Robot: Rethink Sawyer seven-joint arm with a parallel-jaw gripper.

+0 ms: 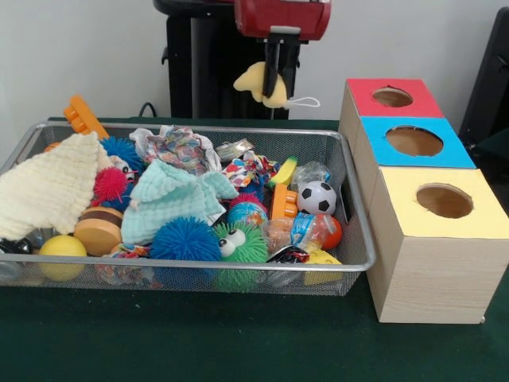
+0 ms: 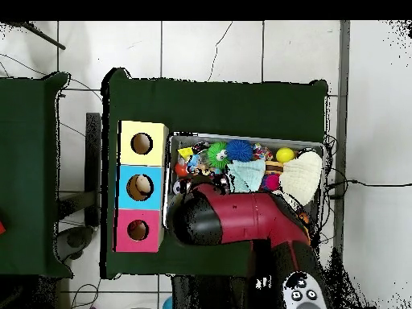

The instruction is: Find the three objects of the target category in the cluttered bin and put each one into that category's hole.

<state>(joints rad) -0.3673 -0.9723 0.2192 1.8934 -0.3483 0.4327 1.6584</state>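
Observation:
The bin [image 1: 199,266] is a silver wire mesh basket heaped with toys and cloths on the green table; it also shows in the overhead view [image 2: 241,137]. My gripper [image 1: 273,86] hangs above the bin's far right edge, shut on a yellow soft toy [image 1: 256,82] with a white loop, held clear of the clutter. The red-surrounded hole [image 1: 392,97] is the farthest on the wooden box, to the right of the gripper. In the overhead view the arm [image 2: 233,217] hides the gripper, and the red hole [image 2: 138,230] lies to its left.
The wooden box also has a blue-surrounded hole [image 1: 413,141] and a yellow-surrounded hole [image 1: 444,200]. In the bin lie a toy football [image 1: 316,197], a blue spiky ball [image 1: 184,239], a green fuzzy toy with eyes [image 1: 238,243], a yellow ball [image 1: 62,248] and a pale cloth [image 1: 48,191].

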